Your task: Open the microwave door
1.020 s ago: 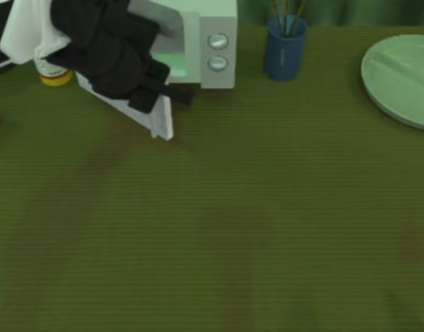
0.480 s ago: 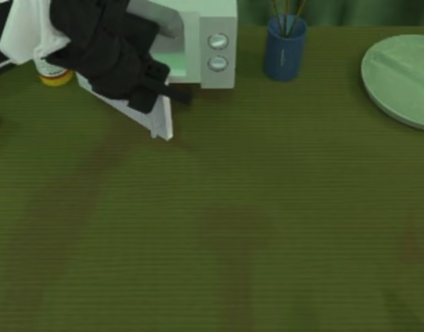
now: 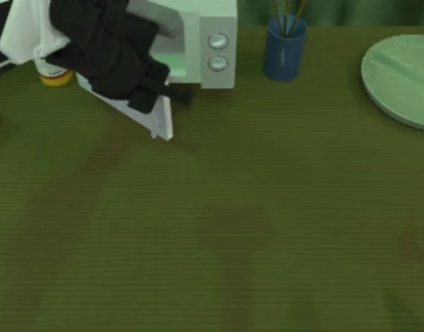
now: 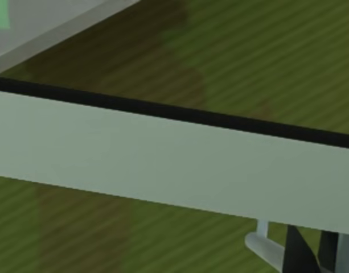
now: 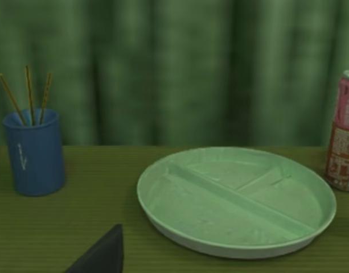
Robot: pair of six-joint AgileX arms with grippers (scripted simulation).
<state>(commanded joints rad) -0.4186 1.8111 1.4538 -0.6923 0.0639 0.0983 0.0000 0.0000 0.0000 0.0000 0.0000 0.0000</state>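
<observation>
The white microwave (image 3: 215,28) stands at the table's back left, with two round knobs on its right panel. The microwave door (image 3: 160,117) is partly open, slanting out toward the front right, so the pale interior (image 3: 171,59) shows. My left gripper (image 3: 171,92) reaches over the door's free end. In the left wrist view the door's edge (image 4: 163,159) crosses the picture. Below it, the slim handle bar (image 4: 265,249) runs in between the dark fingers (image 4: 299,253), which are shut on it. My right gripper (image 5: 106,259) is parked off to the right, outside the top view.
A blue cup (image 3: 283,48) holding thin sticks stands just right of the microwave. A green divided plate (image 3: 402,76) lies at the back right, with a pink can (image 5: 344,136) beyond it. A yellow-based jar (image 3: 54,72) sits behind the door's hinge side.
The left arm has shifted only very slightly. The door keeps the same partly open angle.
</observation>
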